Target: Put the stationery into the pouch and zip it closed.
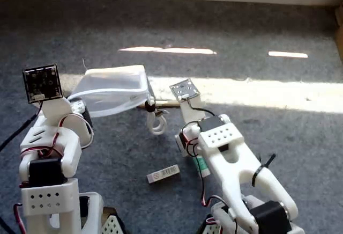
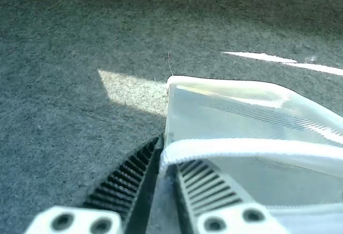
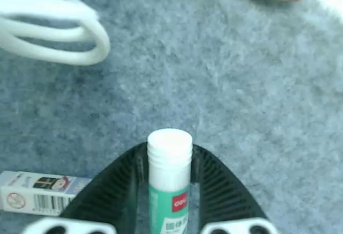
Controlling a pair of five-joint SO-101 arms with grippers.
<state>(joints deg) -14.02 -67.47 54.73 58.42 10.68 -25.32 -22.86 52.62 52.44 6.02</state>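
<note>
A translucent white pouch (image 1: 113, 90) lies on the grey carpet, its mouth facing my base. My left gripper (image 2: 163, 151) is shut on the pouch's (image 2: 241, 121) thick white rim at one corner, and it sits at the pouch's near-left end (image 1: 83, 113) seen from above. My right gripper (image 3: 170, 156) is shut on a glue stick (image 3: 170, 164) with a white cap and green body, low over the carpet. From above, the glue stick (image 1: 202, 165) is to the right of a small boxed eraser (image 1: 163, 174). A wooden pencil (image 1: 163, 104) lies by the pouch's mouth.
A white cord loop (image 1: 156, 124) trails from the pouch's right corner; it also appears ahead of the right gripper (image 3: 64, 35). The eraser (image 3: 37, 192) lies beside the right fingers. Sunlit patches cross the carpet behind the pouch.
</note>
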